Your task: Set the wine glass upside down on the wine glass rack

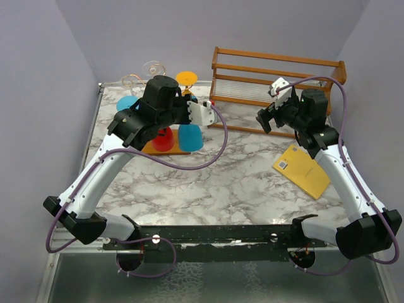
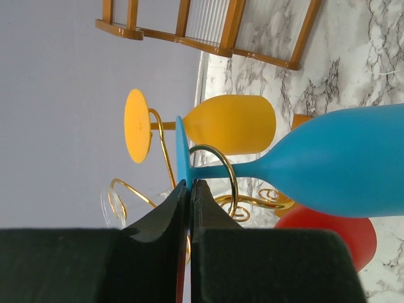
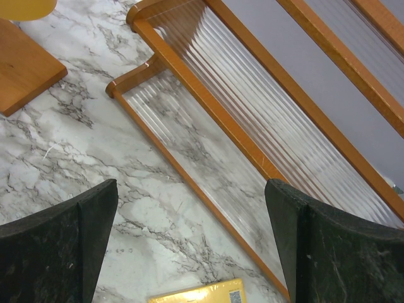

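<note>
Pinching blue wine glass [image 2: 341,167] foot: left fingers [image 2: 165,221], wrist view only.

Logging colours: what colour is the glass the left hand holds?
The wine glass is blue; left wrist view shows it best.

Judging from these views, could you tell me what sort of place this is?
Likely a robot test booth: plain grey walls enclose a marble-patterned table, with the left arm and right arm bolted at its near edge.
</note>
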Robot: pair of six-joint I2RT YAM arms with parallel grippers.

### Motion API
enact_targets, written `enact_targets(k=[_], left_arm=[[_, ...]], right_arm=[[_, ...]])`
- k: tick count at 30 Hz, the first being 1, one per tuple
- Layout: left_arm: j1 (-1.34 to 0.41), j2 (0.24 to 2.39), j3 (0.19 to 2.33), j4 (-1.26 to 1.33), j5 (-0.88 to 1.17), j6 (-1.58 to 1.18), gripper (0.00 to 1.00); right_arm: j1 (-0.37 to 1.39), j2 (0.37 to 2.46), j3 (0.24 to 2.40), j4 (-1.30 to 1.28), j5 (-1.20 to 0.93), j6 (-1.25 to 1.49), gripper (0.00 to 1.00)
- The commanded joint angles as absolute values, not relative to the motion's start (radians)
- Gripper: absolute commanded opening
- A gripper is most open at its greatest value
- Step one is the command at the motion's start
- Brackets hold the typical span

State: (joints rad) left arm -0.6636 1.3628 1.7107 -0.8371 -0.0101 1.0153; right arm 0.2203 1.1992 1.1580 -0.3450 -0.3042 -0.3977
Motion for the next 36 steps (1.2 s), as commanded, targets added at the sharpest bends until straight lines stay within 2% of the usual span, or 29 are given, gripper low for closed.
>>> enact_targets(k=[1, 11, 31, 36], left_arm=[[-0.673, 1.374, 1.713, -0.815, 0.028, 0.999, 0.06], [-0.675, 1.373, 1.707, -0.816, 0.032, 0.999, 0.18], [-0.675, 1.375, 1.688, -0.803, 0.116, 0.955, 0.30], [-0.674, 1.378, 1.712, -0.793, 0.158, 0.910, 0.41]], right_arm=[[0.213, 1.201, 1.149, -0.340, -0.324, -0.407, 1.00], [0.213, 1.202, 1.146, -0.339, -0.325, -0.411, 1.00], [0.213, 1.200, 1.145, -0.344, -0.331, -0.413, 1.00], [0.213, 1.198, 1.146, -0.344, -0.331, -0.415, 1.00]])
